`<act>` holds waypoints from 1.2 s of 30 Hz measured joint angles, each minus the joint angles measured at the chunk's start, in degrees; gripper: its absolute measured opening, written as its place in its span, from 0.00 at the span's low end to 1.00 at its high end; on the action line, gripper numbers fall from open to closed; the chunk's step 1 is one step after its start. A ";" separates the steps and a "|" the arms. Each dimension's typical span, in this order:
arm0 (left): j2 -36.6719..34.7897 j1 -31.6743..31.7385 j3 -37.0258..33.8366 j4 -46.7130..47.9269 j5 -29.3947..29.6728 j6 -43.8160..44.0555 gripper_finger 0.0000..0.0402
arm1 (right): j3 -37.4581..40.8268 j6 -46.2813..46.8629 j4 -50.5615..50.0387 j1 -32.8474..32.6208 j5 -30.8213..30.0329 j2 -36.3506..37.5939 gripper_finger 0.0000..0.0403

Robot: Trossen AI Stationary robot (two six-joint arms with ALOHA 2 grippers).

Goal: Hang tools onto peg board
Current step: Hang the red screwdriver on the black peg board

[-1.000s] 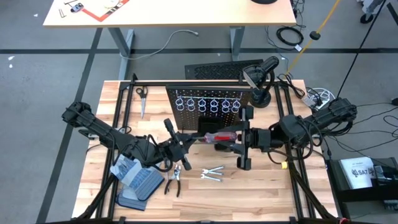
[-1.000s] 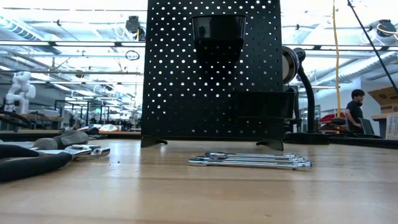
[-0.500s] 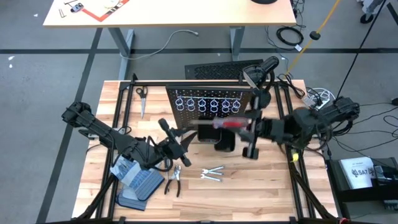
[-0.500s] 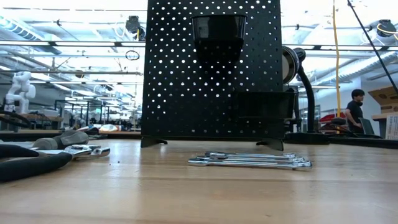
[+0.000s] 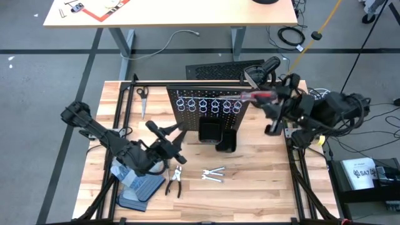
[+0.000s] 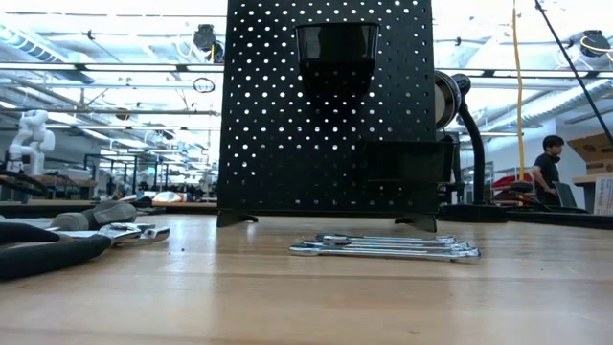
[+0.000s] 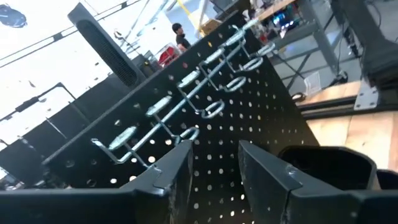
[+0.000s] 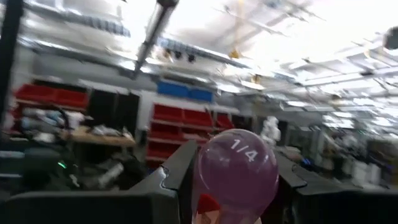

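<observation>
The peg board (image 5: 206,103) stands upright at the table's far middle, with a row of silver rings (image 7: 205,112) and a black bin (image 5: 210,132). My right gripper (image 5: 267,100) is shut on the red-handled screwdriver (image 5: 259,95), high up by the board's right end. My left gripper (image 5: 165,132) is open and holds nothing; it points at the board's front from the near left (image 7: 214,177). Silver wrenches (image 5: 214,174) and black pliers (image 5: 175,182) lie flat on the table in front of the board. My right gripper pinches the screwdriver's red handle (image 8: 236,171) between its two fingers. The handle's rounded butt end, marked 1/4, faces back toward the wrist. The fingers come from the table's right and lie along the tool, whose shaft (image 5: 245,94) points toward the table's left. It is lifted clear.
Blue-grey gloves (image 5: 134,178) lie on a black mat at the near left, under my left arm. Scissors (image 5: 142,100) lie at the far left. A black lamp (image 5: 265,75) stands behind the board's right end. A person (image 6: 548,168) is far off in the room.
My right gripper has carried the red-handled screwdriver up and toward the far right, from in front of the black bin to the board's right end. My left gripper has opened, swung a little toward the table's left and turned.
</observation>
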State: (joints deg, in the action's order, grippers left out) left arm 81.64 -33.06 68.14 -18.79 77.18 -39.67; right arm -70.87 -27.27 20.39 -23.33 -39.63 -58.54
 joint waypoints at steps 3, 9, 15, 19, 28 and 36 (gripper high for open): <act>-0.60 -0.61 0.01 0.03 -0.01 0.27 0.32 | 0.00 2.17 -2.56 0.01 -0.85 2.50 0.28; -1.04 -1.59 0.00 0.04 -0.03 0.29 0.27 | 0.02 7.02 -8.90 0.00 -0.93 6.51 0.28; -1.10 -1.59 0.00 0.04 -0.04 0.30 0.23 | 0.02 10.89 -13.63 0.00 -0.92 10.55 0.28; -1.10 -1.59 0.02 0.04 -0.08 0.38 0.20 | 0.02 13.86 -17.60 0.00 -0.87 12.45 0.28; -1.10 -1.59 0.02 0.04 -0.54 1.87 0.15 | 0.00 18.65 -22.49 -0.01 -0.53 14.05 0.28; -1.10 -1.59 0.03 0.06 -0.58 1.93 0.14 | 0.00 20.54 -22.55 -0.02 2.47 13.01 0.28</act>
State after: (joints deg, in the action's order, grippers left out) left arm 80.53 -34.65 68.16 -18.73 76.60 -37.74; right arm -70.87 -6.73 -2.16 -23.35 -37.17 -45.53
